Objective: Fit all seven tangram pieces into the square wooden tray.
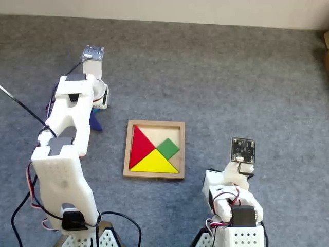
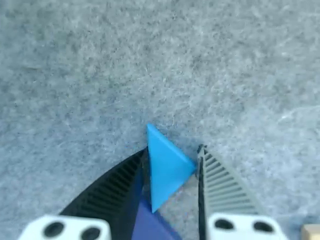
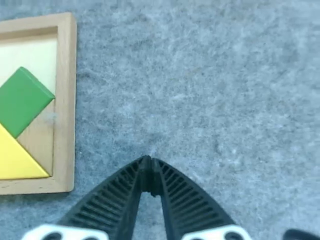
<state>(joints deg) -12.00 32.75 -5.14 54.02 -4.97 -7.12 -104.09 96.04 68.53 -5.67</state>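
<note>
Grey carpet [image 1: 231, 77] lies under both my arms. My left gripper [image 2: 173, 150] pinches the blue triangle [image 2: 167, 172] between its jaws; my right gripper [image 3: 150, 172] is closed, the wooden tray [image 3: 65, 100] near it.

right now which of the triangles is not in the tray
The light blue triangle: it sits in the left claw, while the red triangle and the yellow triangle lie inside the square wooden tray.
</note>
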